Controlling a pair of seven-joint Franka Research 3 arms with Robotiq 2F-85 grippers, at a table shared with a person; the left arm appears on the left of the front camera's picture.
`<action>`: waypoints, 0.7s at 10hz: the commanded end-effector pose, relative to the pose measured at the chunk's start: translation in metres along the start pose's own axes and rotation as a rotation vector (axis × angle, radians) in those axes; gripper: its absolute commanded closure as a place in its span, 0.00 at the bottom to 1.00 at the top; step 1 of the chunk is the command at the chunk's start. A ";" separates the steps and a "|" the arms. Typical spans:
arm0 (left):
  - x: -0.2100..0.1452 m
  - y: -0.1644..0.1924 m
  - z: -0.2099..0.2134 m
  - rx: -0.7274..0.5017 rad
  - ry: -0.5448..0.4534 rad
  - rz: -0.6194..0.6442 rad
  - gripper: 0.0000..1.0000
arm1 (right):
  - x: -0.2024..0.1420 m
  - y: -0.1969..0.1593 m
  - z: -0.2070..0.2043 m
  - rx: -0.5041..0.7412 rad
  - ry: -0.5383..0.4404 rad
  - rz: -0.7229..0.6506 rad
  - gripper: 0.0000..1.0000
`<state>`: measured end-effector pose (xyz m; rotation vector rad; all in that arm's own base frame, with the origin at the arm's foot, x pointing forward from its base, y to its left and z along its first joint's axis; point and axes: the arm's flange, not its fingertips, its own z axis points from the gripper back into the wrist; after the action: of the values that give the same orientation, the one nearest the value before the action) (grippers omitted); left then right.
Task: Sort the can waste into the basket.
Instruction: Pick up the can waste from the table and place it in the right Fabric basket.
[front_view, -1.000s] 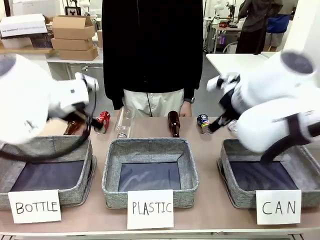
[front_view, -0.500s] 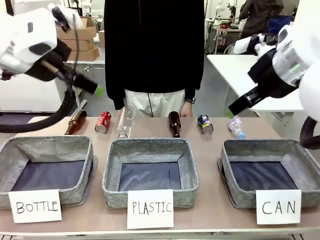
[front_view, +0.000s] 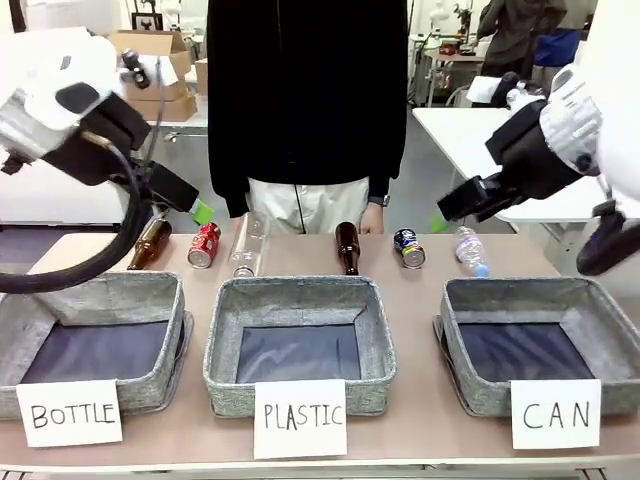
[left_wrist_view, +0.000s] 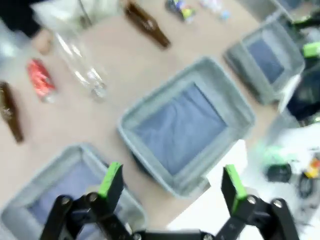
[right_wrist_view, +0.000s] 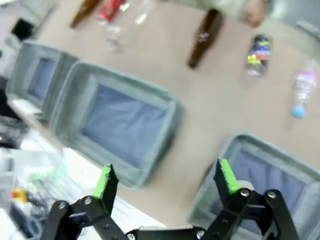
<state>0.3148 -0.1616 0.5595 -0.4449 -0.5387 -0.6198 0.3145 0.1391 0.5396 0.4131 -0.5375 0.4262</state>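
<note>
1. Basket signed "CAN" stands at the robot's right end of the row. Its white sign covers part of the front wall, the frame cuts off its right side, and nothing lies on its dark lining.
2. Person stands across the table from the PLASTIC basket, cut off above the chest.
3. PLASTIC basket sits just left of the CAN basket, and the BOTTLE basket is farthest from it.
4. Right gripper hangs in the air beyond the CAN basket's far-left corner. Its wrist view shows the fingers spread and empty.
5. Left gripper hangs well left of the CAN basket, fingers apart, holding nothing.
6. Small clear bottle lies just behind the CAN basket's far rim. A brown bottle and a large clear bottle lie farther left. Another brown bottle is partly hidden behind the left arm's cable.
7. Blue can lies on the table near the CAN basket's far-left corner, outside it. The red can lies well to the left. The print on both is too blurred to read.
</note>
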 end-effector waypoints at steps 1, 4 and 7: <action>0.009 0.052 0.021 -0.184 0.115 0.775 0.00 | 0.010 -0.026 0.004 0.551 -0.033 -0.619 0.00; -0.040 0.121 0.042 -0.791 -0.379 1.086 0.00 | -0.013 -0.053 0.003 0.840 -0.182 -0.892 0.00; -0.053 0.123 0.021 -0.963 -0.534 0.969 0.00 | -0.008 -0.049 -0.006 0.801 -0.175 -0.867 0.00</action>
<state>0.3500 -0.0106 0.5294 -1.3602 -0.2768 0.0891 0.3426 0.0825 0.5325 1.3773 -0.2462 -0.2008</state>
